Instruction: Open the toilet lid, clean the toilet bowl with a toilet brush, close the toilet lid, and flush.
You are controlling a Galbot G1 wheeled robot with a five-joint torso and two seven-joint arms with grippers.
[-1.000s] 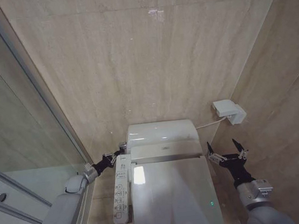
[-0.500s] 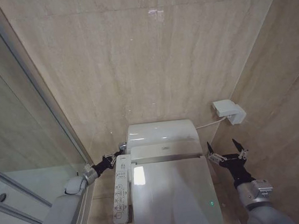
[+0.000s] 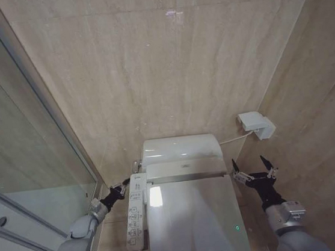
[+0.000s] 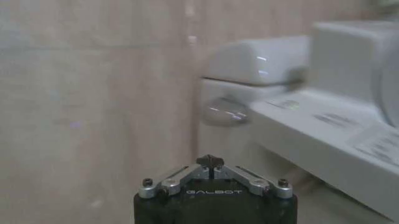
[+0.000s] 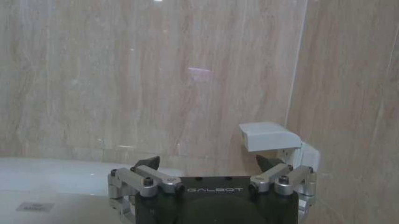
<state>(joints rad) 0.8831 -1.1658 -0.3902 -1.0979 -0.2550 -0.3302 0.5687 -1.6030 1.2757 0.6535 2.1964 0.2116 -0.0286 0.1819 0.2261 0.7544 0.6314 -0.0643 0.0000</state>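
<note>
The glossy white toilet lid (image 3: 193, 219) lies shut, so the toilet bowl under it is hidden. A long white button panel (image 3: 135, 211) runs along the toilet's left side. My left gripper (image 3: 122, 187) hovers shut beside the panel's far end, a little short of a small chrome knob (image 3: 136, 164). The left wrist view has that knob (image 4: 224, 111) ahead of the shut left gripper (image 4: 210, 161). My right gripper (image 3: 254, 170) hangs open to the right of the toilet, holding nothing. The toilet brush is out of view.
The toilet's rear unit (image 3: 181, 149) stands against the beige tiled wall. A white wall box (image 3: 256, 124) with a cable is mounted right of it, just beyond the right gripper. A glass shower screen (image 3: 27, 117) closes off the left side.
My left gripper has drawn back from the chrome knob at the toilet's rear left corner, toward me along the panel. The right arm has not moved.
</note>
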